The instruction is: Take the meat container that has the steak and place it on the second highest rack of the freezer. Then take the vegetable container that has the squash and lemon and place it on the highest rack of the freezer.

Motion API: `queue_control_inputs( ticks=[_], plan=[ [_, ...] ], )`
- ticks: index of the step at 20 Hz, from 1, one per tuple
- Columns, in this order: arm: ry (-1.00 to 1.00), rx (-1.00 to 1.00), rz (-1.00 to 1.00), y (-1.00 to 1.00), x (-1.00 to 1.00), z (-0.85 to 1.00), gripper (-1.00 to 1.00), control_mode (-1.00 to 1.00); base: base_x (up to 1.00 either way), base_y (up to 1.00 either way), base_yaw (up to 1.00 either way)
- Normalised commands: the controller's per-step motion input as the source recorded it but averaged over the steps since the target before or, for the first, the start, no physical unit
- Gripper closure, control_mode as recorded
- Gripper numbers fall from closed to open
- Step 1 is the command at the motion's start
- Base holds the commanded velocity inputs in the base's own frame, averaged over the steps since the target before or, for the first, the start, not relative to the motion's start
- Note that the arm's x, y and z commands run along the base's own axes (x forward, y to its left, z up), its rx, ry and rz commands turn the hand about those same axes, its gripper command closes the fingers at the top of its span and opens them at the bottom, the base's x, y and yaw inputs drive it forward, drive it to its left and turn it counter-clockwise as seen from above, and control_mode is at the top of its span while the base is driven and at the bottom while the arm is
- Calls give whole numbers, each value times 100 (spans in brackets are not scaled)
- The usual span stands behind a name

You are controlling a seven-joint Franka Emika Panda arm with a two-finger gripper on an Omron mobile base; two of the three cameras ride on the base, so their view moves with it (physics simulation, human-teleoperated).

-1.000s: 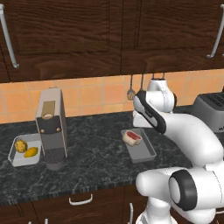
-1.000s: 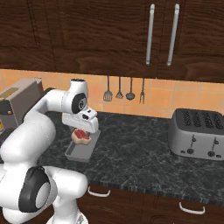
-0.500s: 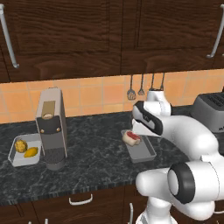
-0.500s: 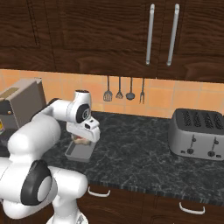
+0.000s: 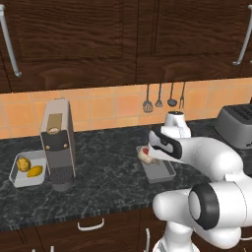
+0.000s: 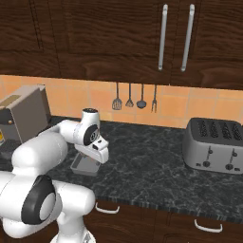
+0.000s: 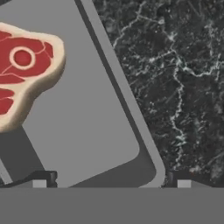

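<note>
Over the table's middle, gripper (image 7: pixel 111 179) has dropped low onto the meat container (image 7: pixel 100 135), jaws spread astride its rim beside the steak (image 7: pixel 26 70); grasp looks imminent.

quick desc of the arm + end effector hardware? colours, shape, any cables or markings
Arm: glossy white rounded shells, dark grey-black rings at the joints, bulbous elbow and shoulder. No cables or markings visible. End effector: two small dark fingertips with pale grey pads, on a white hand with a black band.
</note>
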Motion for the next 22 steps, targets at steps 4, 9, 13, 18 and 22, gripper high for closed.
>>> queue_control_inputs(
  ticks=[4, 9, 13, 18, 22],
  plan=[
    [-3, 0, -8, -1, -16, -19, -100, -100, 0, 0, 0],
    [-2, 0, -9, 0, -17, -12, -100, -100, 0, 0, 0],
    [0, 0, -14, -1, 0, -16, -100, -100, 0, 0, 0],
    [0, -3, -14, 0, 0, -23, -100, -100, 0, 0, 0],
    [0, -1, -11, 0, 2, -19, -100, -100, 0, 0, 0]
  ],
)
